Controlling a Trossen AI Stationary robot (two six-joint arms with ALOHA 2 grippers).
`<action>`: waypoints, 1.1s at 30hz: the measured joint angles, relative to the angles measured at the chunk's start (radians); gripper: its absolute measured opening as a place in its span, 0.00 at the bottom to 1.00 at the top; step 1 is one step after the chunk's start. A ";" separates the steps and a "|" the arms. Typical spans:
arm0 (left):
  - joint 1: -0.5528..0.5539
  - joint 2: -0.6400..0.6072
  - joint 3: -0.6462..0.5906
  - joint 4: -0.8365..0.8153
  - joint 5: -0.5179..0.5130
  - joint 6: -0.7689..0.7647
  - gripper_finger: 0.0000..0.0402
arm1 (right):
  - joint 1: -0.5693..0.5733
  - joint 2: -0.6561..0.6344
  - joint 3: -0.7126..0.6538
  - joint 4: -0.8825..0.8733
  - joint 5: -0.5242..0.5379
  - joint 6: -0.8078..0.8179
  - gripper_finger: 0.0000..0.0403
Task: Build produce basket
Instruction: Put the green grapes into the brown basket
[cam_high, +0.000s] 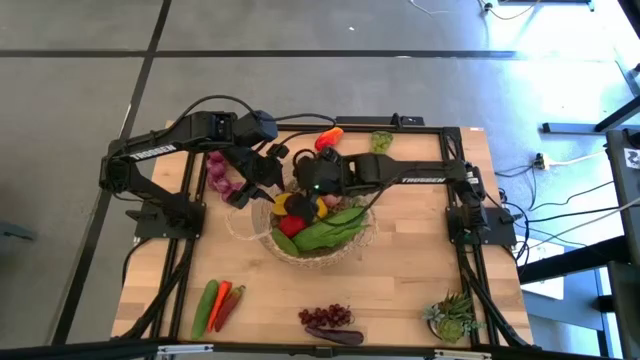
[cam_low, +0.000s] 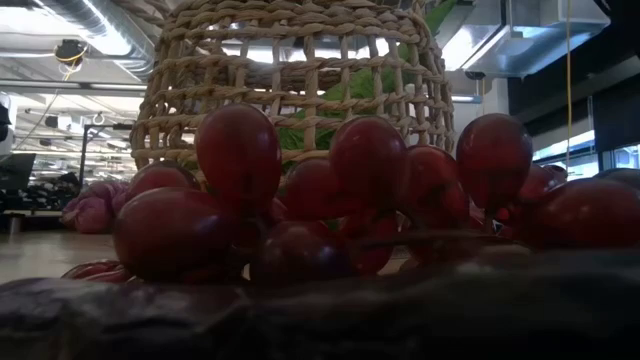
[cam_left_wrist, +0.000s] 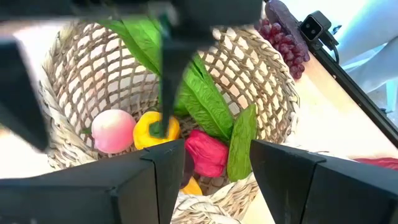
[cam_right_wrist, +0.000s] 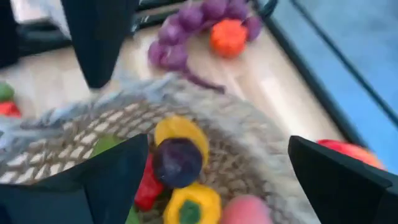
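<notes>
Your left arm reaches in from the left side of the table, elbow bent, its left pincer (cam_high: 252, 190) angled down toward the middle with the fingers (cam_left_wrist: 134, 186) partly apart and nothing between them. Your right arm stretches level from the right side, and its right pincer (cam_high: 312, 180) hangs beside the left one, fingers (cam_right_wrist: 93, 186) spread wide, gripping nothing.

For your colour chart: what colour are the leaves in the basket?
Green leaves; left wrist view shows it best.

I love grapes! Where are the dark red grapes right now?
In the high view, the dark red grapes lie on the table's near edge, outside the basket, between the chillies and the potted plant.
</notes>
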 joint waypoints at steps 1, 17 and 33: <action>0.000 0.000 0.000 0.000 0.000 0.000 0.43 | 0.000 0.000 0.037 -0.020 0.010 -0.004 0.95; 0.000 0.000 0.000 0.025 -0.076 0.001 0.43 | -0.211 -0.156 0.139 -0.486 0.027 -0.002 0.95; 0.006 0.000 0.000 0.183 -0.300 -0.090 0.43 | -0.819 -0.166 0.107 -0.553 -0.474 -0.124 0.95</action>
